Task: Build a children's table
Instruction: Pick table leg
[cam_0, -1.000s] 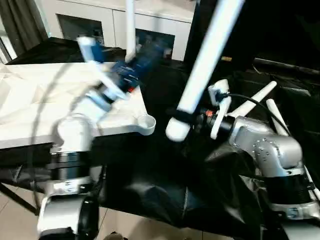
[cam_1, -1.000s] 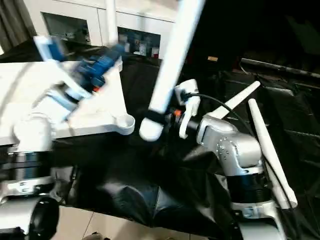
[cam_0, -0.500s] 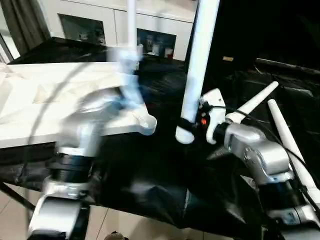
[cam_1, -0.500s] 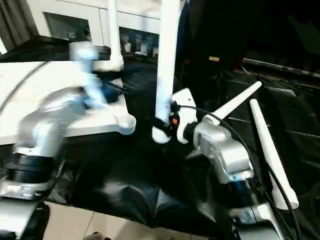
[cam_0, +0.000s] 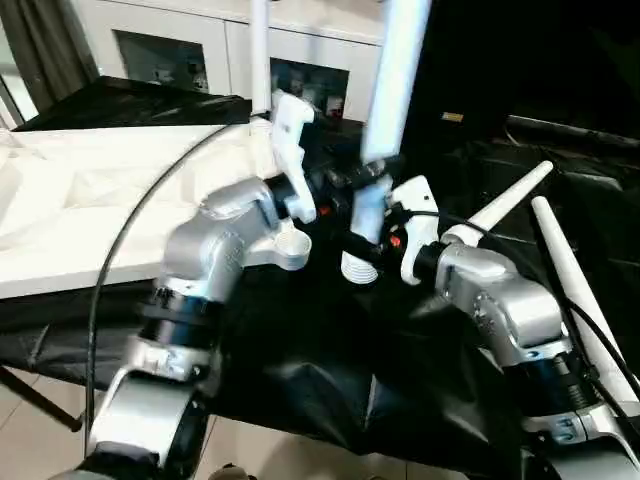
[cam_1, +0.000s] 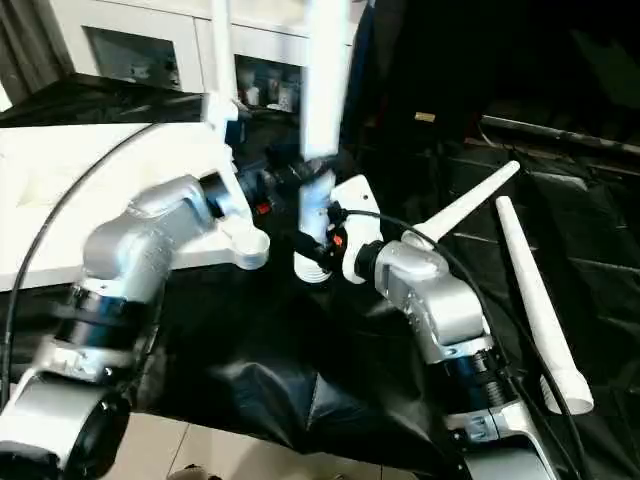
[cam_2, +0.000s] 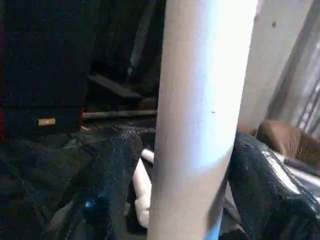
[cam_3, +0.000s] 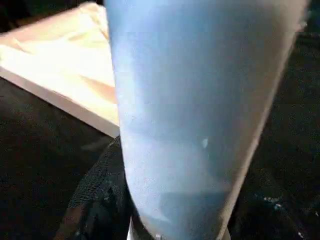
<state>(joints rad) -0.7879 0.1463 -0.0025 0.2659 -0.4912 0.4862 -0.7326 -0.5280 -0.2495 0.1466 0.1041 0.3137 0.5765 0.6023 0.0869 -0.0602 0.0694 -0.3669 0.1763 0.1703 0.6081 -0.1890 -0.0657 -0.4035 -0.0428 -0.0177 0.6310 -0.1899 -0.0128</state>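
Your white leg (cam_0: 385, 110) stands near upright, threaded end down just beside the tabletop's (cam_0: 90, 200) corner socket (cam_0: 293, 243); right gripper (cam_0: 362, 235) clamped low on it, left gripper (cam_0: 345, 180) open around it above; two spare legs (cam_1: 535, 290) on black cloth (cam_0: 300, 350)

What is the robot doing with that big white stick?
It's building a little table. The right tool holds one white leg upright near its threaded bottom end, and the left tool is around the same leg a bit higher. The leg hangs just beside the corner socket of the upside-down table top, not in it yet. One leg already stands at the far corner; two more legs lie on the black cloth.
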